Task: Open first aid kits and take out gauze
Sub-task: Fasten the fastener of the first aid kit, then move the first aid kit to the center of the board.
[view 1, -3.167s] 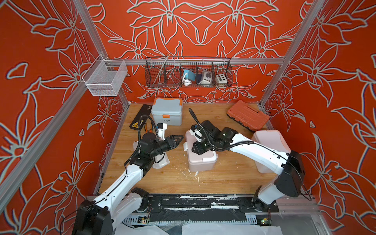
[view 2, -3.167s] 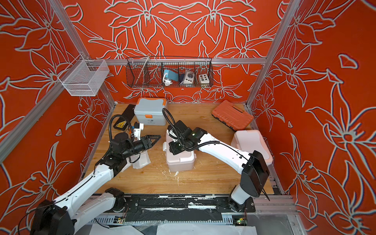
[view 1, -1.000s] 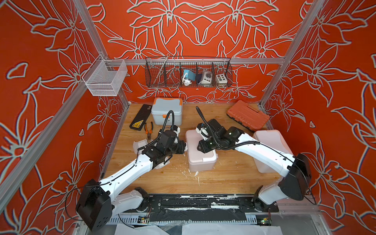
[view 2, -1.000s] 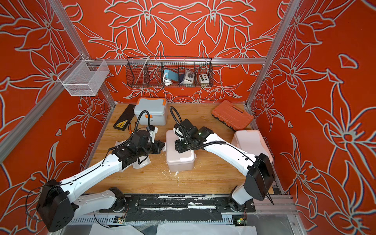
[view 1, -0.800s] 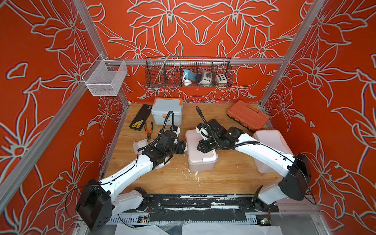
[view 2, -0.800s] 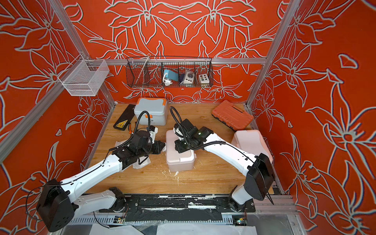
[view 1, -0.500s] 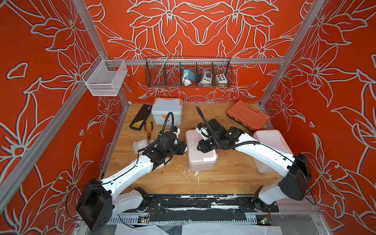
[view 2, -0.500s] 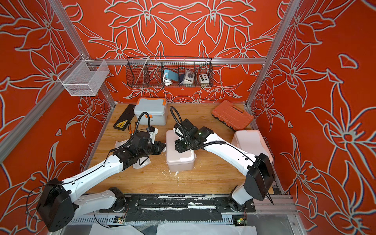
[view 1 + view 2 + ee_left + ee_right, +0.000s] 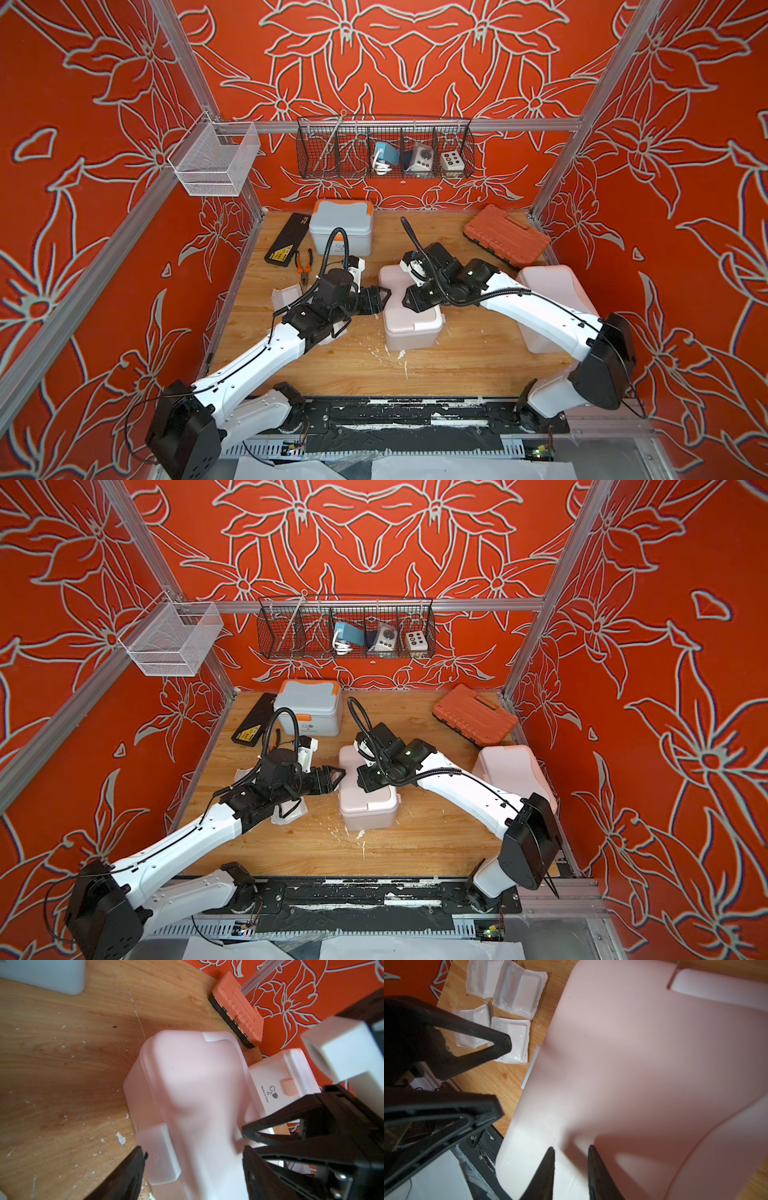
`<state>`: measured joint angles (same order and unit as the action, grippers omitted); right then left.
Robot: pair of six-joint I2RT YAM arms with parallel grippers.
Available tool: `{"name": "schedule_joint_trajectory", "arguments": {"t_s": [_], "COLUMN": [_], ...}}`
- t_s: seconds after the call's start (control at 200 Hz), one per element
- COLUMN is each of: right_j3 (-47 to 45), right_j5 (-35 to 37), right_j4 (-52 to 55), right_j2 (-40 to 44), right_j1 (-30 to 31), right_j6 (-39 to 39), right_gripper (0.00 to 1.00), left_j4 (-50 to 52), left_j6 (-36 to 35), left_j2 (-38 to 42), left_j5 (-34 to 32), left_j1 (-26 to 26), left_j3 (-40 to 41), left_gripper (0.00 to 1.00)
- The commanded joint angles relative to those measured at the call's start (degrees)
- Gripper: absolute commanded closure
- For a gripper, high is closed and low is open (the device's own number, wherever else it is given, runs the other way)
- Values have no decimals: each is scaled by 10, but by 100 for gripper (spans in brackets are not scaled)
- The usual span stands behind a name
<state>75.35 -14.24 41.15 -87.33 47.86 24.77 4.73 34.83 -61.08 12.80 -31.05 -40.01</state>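
Pale pink plastic is our concern. In both top views the pale pink kit (image 9: 409, 330) (image 9: 365, 810) stands shut in the middle of the counter (image 9: 457, 365). The left tool (image 9: 384, 297) is at its left side and the right tool (image 9: 409, 305) is down over its lid. The blue-grey kit (image 9: 340, 226) sits at the back and the white kit (image 9: 552, 291) to the right, both with lids down. Some gauze (image 9: 286, 296) shows beside the left arm.

From the left wrist, the left tool (image 9: 195, 1152) stands wide open with nothing in it. Its jaws reach either side of the pale pink kit's end, and one finger is just beside the translucent latch tab (image 9: 160, 1157). We judge the shell rigid, smooth and light (it would likely skate across the wood if pulled unbraced). So that tab is where we would take hold, prying it up while the lid is steadied from above.

From the right wrist, the right tool (image 9: 571, 1157) has its jaws only narrowly parted and grips nothing. Its tips are at the lid, but we cannot tell whether they press on it. Four packets of gauze (image 9: 510, 1043) lie flat on the counter beyond the kit. They look thin, limp and slick in their clear wrap, so we would pinch a loose wrapper edge rather than the flat face.
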Motion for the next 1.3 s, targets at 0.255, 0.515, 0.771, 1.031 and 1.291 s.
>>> {"name": "schedule_joint_trajectory", "arguments": {"t_s": [0.255, 0.515, 0.771, 1.031, 1.291], "right_j3": [-36, -42, -43, -19, -5], "right_j5": [-1, -6, -6, 52, 97], "right_j4": [53, 47, 44, 81, 111], "right_j2": [-15, -19, -20, 8, 70], "right_j1": [-2, -1, -2, -2, -5], "right_j6": [1, 1, 0, -8, -8], "right_gripper": [71, 71, 71, 61, 35], "left_j4": [-110, -158, -175, -168, -199], "left_j6": [54, 76, 83, 77, 97], "left_j2": [-38, -64, -70, -61, -96], "left_j5": [124, 157, 169, 161, 159], "left_j1": [20, 20, 20, 20, -11], "left_j3": [43, 53, 53, 59, 53], "left_gripper": [29, 33, 34, 31, 31]}}
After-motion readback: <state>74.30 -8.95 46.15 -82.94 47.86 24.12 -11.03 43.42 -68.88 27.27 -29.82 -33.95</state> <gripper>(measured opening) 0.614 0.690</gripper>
